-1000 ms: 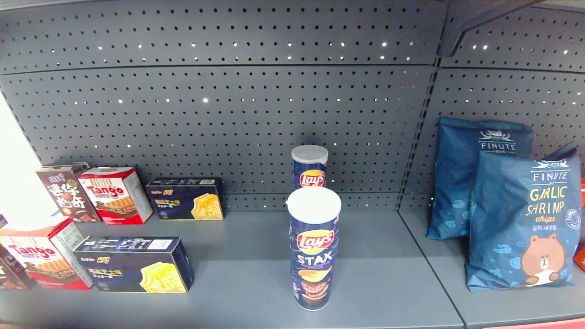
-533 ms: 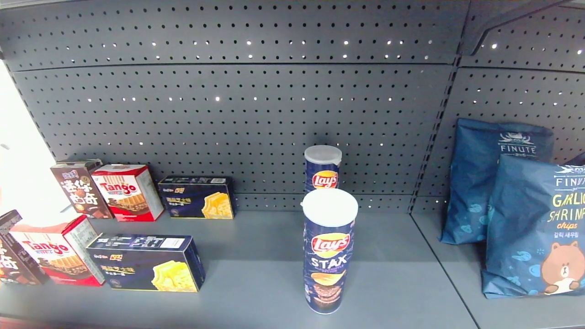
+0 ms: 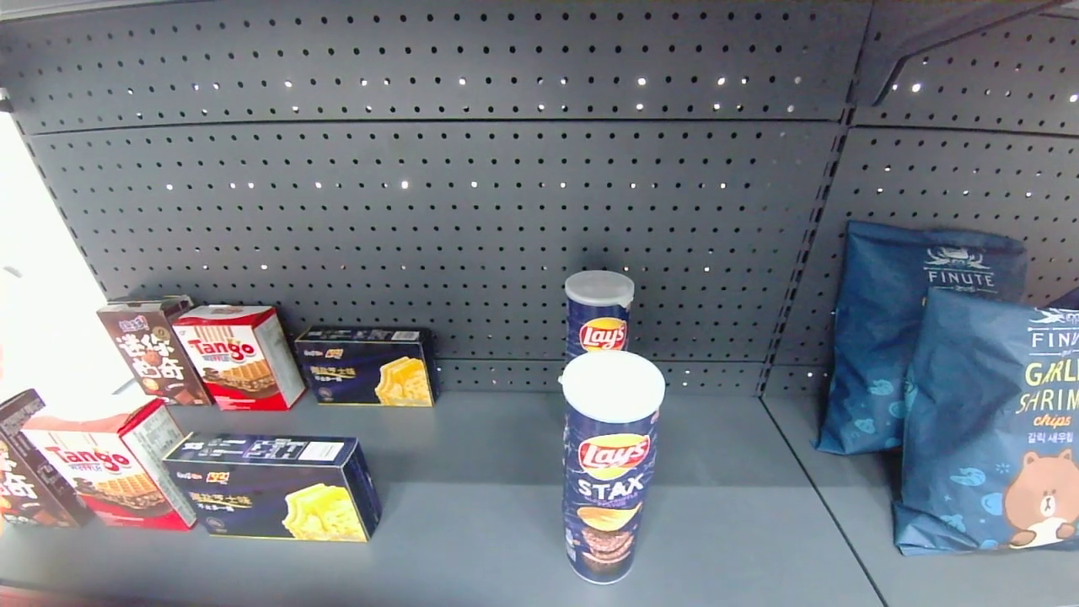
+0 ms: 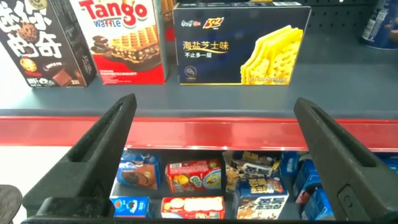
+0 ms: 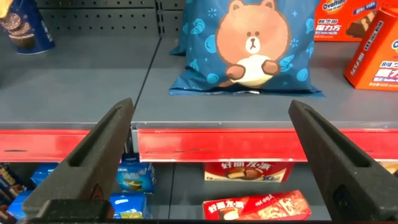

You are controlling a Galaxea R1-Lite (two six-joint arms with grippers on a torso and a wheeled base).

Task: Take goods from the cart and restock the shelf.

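Observation:
The grey shelf holds two tall chip cans, one at the front and one behind it. At the left stand a dark blue cracker box, a red wafer box and more boxes behind them. Blue shrimp-chip bags lean at the right. My left gripper is open and holds nothing, level with the shelf's red front edge, facing the cracker box. My right gripper is open and holds nothing, before the bear-print bag.
A perforated back panel closes the shelf behind. Below the red edge, a lower shelf holds several small snack packs and red boxes. Orange-red boxes stand beside the bag. Bare shelf floor lies on both sides of the cans.
The whole head picture has shifted a little to the right, so the camera has moved. The goods on the shelf stand as before.

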